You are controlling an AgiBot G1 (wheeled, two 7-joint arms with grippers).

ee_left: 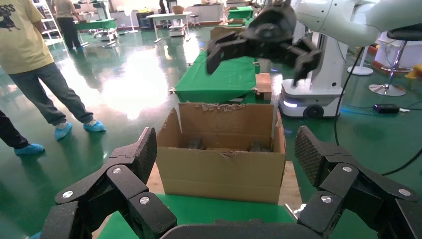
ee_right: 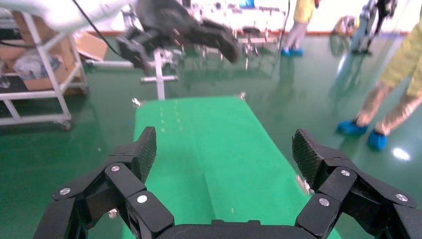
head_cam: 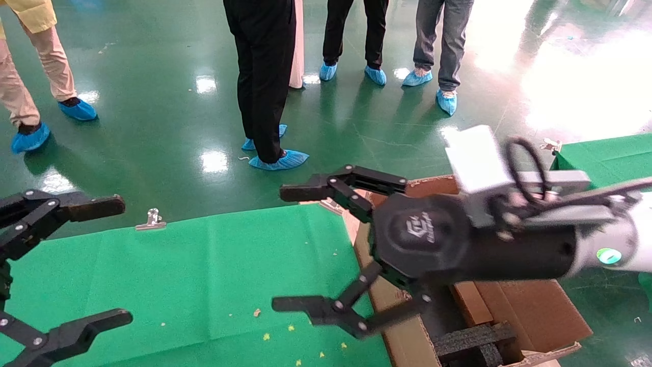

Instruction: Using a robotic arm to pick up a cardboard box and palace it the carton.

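My right gripper (head_cam: pixel 282 248), black with a logo on a white arm, hangs open over the right end of the green table (head_cam: pixel 204 285), just left of the carton (head_cam: pixel 402 341). Nothing is between its fingers; the right wrist view shows green cloth and floor beyond the gripper (ee_right: pixel 226 152). The carton (ee_left: pixel 224 169) is a deep brown one with a torn rim and black foam inserts (head_cam: pixel 473 339) inside. My left gripper (head_cam: pixel 109 262) is open and empty at the table's left end, facing the carton in the left wrist view (ee_left: pixel 227 152). The cardboard box is at the right end of the table.
Several people in blue shoe covers (head_cam: pixel 277 160) stand on the glossy green floor behind the table. A metal clip (head_cam: pixel 151 219) holds the cloth at the far edge. A second green-covered table (head_cam: pixel 606 158) is at the right, beyond the carton.
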